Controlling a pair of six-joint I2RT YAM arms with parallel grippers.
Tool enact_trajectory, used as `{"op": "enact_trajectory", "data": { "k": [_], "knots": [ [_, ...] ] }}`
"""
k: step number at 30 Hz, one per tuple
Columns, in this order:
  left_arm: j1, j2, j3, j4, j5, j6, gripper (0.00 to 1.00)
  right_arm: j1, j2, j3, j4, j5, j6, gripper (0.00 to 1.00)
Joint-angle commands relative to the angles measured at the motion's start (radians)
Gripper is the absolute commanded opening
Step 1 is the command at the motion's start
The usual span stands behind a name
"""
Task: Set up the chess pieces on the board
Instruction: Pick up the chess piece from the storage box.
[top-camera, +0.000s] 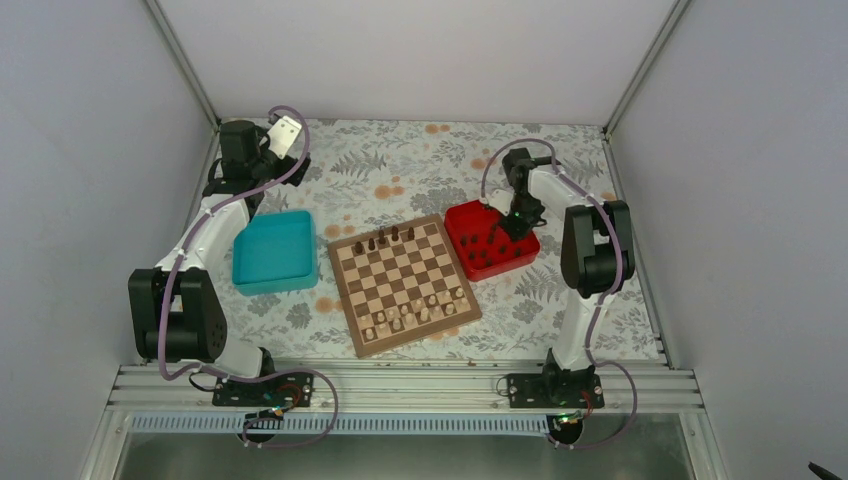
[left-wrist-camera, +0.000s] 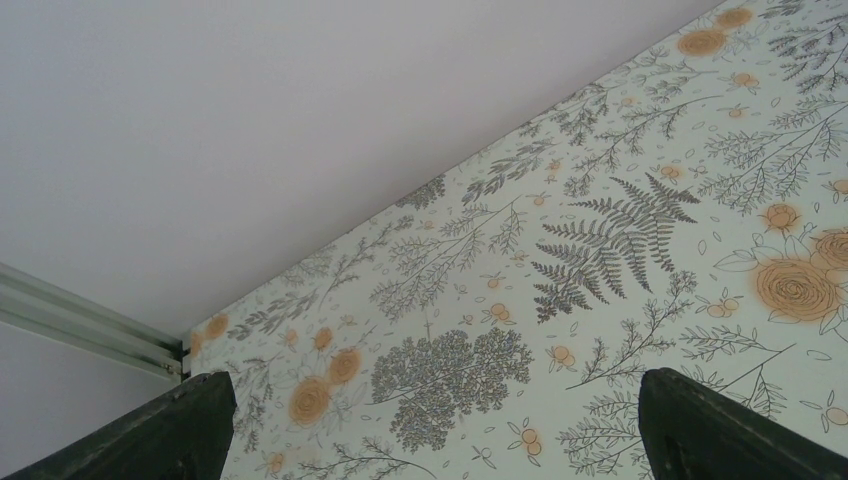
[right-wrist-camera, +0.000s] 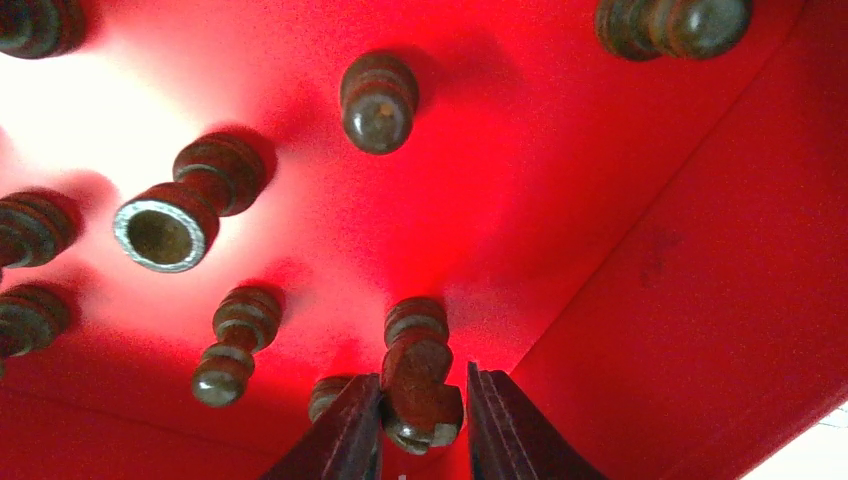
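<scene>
Right now one dark chessman is pinched between the two fingers of the right gripper, down inside the red tray and close to its side wall. Ahead of those fingertips, more dark chess pieces are scattered over the tray floor, one upright so its hollow top faces the camera. To that gripper's left, just beside the tray, sits the board. A few dark men stand along its far row, and pale chessmen crowd the near rows. Further left, past the teal tray, the left gripper hangs in the far corner, fingers spread wide above the floral cloth.
</scene>
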Motion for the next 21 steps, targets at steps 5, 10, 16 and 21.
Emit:
{"op": "enact_trajectory", "data": {
  "k": [5, 10, 16, 21],
  "knots": [
    [-0.003, -0.002, -0.008, 0.006, 0.023, 0.002, 1.0, -0.008, 0.029, 0.009, -0.001, 0.029, 0.001, 0.2],
    [-0.003, -0.002, -0.006, 0.005, 0.021, 0.002, 1.0, -0.009, 0.013, 0.042, -0.018, 0.006, -0.003, 0.15],
    [-0.003, -0.002, -0.006, 0.006, 0.02, 0.002, 1.0, -0.007, -0.011, 0.111, -0.079, -0.008, -0.001, 0.11],
    [-0.004, -0.001, -0.006, 0.006, 0.021, 0.0, 1.0, 0.024, -0.024, 0.229, -0.164, -0.016, -0.004, 0.11]
  ]
}}
